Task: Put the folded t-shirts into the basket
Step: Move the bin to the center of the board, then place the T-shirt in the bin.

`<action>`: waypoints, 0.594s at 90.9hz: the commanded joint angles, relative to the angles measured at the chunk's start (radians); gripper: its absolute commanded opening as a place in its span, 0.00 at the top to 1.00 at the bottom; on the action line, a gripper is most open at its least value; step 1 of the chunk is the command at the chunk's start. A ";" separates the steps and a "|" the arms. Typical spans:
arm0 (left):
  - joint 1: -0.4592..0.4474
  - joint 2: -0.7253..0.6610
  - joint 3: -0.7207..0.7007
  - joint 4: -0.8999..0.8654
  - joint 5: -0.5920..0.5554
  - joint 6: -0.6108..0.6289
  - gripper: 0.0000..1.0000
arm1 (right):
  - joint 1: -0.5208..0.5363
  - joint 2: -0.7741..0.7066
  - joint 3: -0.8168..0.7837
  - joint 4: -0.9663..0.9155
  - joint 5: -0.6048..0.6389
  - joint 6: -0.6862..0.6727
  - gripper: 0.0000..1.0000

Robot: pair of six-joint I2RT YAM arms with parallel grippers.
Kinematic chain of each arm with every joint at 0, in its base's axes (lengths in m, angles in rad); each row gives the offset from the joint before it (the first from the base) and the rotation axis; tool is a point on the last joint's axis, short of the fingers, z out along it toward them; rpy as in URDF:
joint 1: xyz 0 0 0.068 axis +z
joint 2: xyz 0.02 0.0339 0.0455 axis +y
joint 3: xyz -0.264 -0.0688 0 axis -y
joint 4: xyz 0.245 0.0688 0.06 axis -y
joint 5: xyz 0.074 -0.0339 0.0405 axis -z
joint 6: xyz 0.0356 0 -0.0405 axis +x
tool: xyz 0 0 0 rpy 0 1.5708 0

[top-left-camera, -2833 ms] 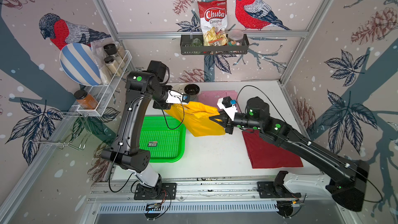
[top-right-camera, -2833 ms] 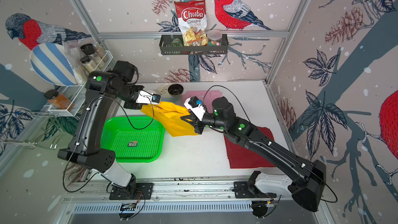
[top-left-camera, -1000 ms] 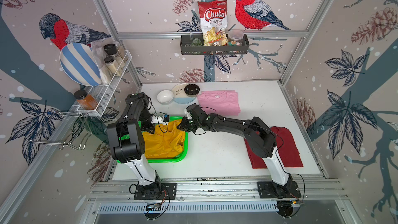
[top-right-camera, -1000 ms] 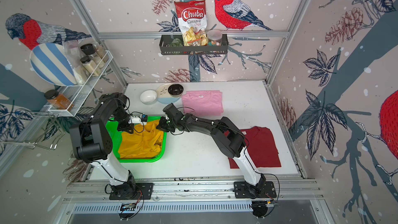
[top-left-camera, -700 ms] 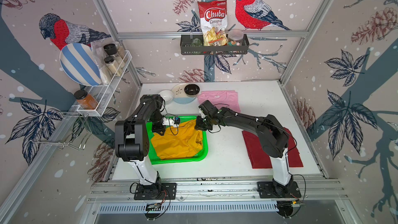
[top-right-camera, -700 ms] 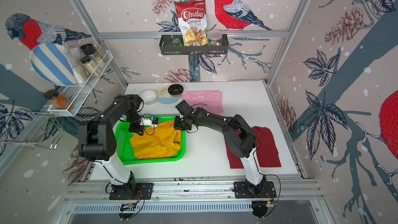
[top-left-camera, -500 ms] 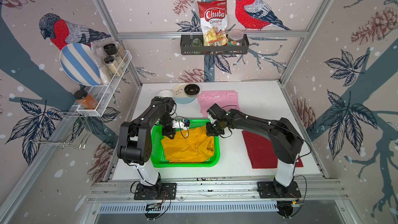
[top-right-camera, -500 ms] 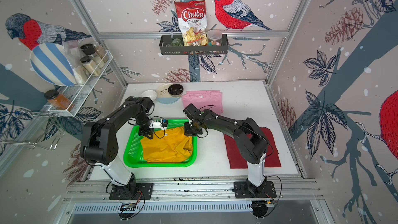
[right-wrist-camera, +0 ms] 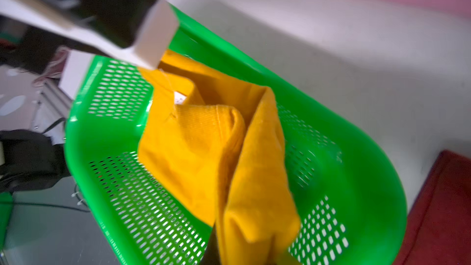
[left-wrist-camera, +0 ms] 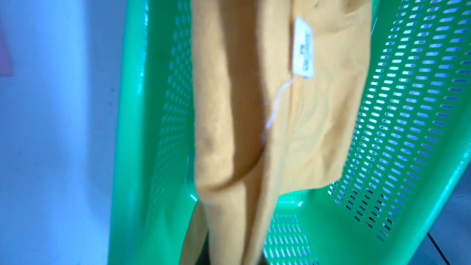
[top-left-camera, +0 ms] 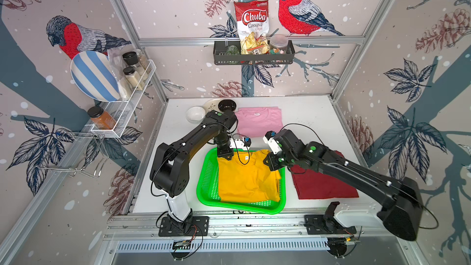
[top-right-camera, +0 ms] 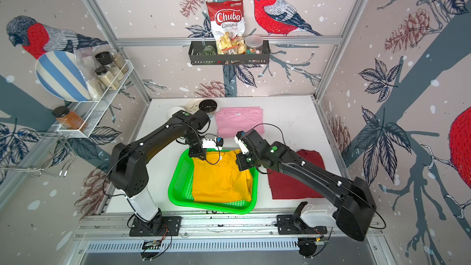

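Left pincer (top-left-camera: 224, 156) and right pincer (top-left-camera: 270, 162) each pinch a corner of the mustard yellow folded t-shirt (top-left-camera: 244, 177), draped below them in the bright green perforated plastic basket (top-left-camera: 207, 174). Probably best lowering it flat, then releasing together.

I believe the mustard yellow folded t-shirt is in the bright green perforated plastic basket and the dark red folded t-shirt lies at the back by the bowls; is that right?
Not quite: the dark red folded t-shirt lies near the front, beside the bright green perforated plastic basket, as both top views show. The mustard yellow folded t-shirt is in the basket, as you said.
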 commanded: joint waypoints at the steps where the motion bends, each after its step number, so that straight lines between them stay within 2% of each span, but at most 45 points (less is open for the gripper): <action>1: -0.003 -0.085 0.063 -0.159 -0.002 0.052 1.00 | 0.029 -0.098 -0.028 0.144 -0.030 -0.130 1.00; 15: -0.003 -0.224 0.130 -0.299 -0.029 0.097 1.00 | 0.089 -0.235 -0.033 0.180 -0.015 -0.200 1.00; 29: -0.003 -0.342 0.235 -0.437 -0.075 0.128 1.00 | 0.194 -0.279 0.015 0.189 0.035 -0.204 1.00; 42: 0.000 -0.414 0.307 -0.511 -0.098 0.122 1.00 | 0.309 -0.258 0.055 0.224 0.085 -0.099 1.00; 54: 0.000 -0.454 0.336 -0.525 -0.074 0.094 1.00 | 0.395 -0.256 -0.008 0.327 0.166 0.106 1.00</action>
